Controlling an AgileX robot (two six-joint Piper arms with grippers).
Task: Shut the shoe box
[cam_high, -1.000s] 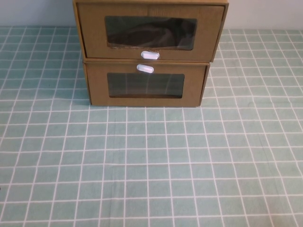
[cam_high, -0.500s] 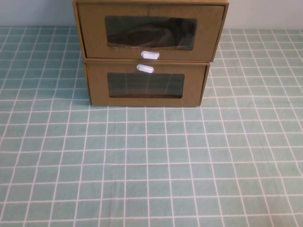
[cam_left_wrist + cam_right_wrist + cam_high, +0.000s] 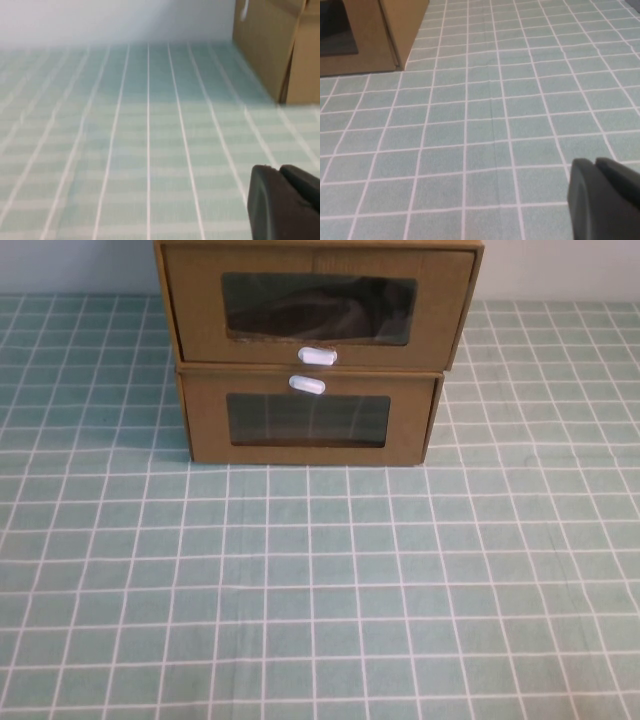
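Because it sits atop the lower box (image 3: pixel 305 420) at twelve o'clock on the checked table (image 3: pixel 320 580), the shoe box (image 3: pixel 315 305) projects slightly forward. Judged light, stiff cardboard; its window (image 3: pixel 318 308) looks flimsy, so push on the frame near the white tab (image 3: pixel 317 356). Left gripper (image 3: pixel 287 202) and right gripper (image 3: pixel 605 197) hover low over cloth, well apart from it; finger state indeterminable.

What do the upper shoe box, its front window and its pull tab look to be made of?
The shoe box: matte brown cardboard, judging by its flat fibrous look. Its window: probably clear plastic film, dark contents showing through. The pull tab: smooth white, likely plastic. The left tool and right tool sit away from it.
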